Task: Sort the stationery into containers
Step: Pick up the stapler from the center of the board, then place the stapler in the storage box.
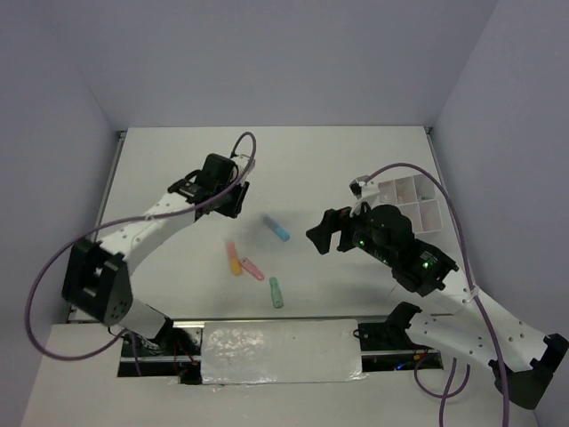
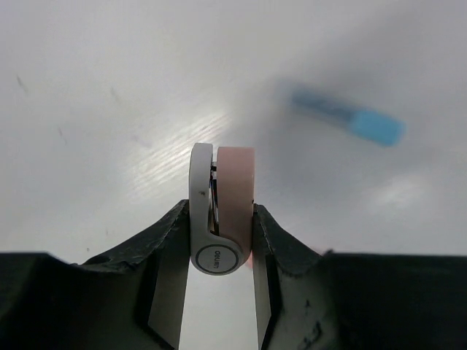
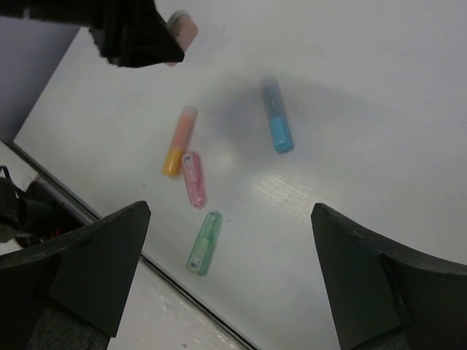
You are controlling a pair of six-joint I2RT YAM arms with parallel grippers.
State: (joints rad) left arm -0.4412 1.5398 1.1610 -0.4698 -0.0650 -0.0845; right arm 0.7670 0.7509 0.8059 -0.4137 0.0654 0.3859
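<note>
Grip on your left claw point(image 2: 221, 219) is firm: the two fingers are clenched on a small pink-and-white piece point(image 2: 235, 182), pinching its flat sides so the round white cap faces the wrist camera. I cannot tell whether it is an eraser or a tape roller. It appears to hang clear of the table point(image 2: 109, 109), over the far left part. I judge it is lifted so it can travel without dragging across the other pieces.

Your right claw point(image 3: 230, 211) is released, its fingers spread wide with nothing between them. It hovers over the middle of the table, angled more sideways than down, towards the left claw — likely waiting to take the held piece from it.

Four markers lie flat on the table, none in the tray. The blue marker point(image 1: 276, 229) lies alone, closest to the right claw. The orange marker point(image 1: 234, 258) and pink marker point(image 1: 252, 267) lie close together, perhaps touching. The green marker point(image 1: 276, 292) sits nearest the near edge, apart from them.

The white tray point(image 1: 416, 202) is at the far right, partly hidden behind the right arm, and I cannot make out what its compartments hold. The held piece is well apart from it, with the right arm between — so mind the two arms meeting on the way over.
</note>
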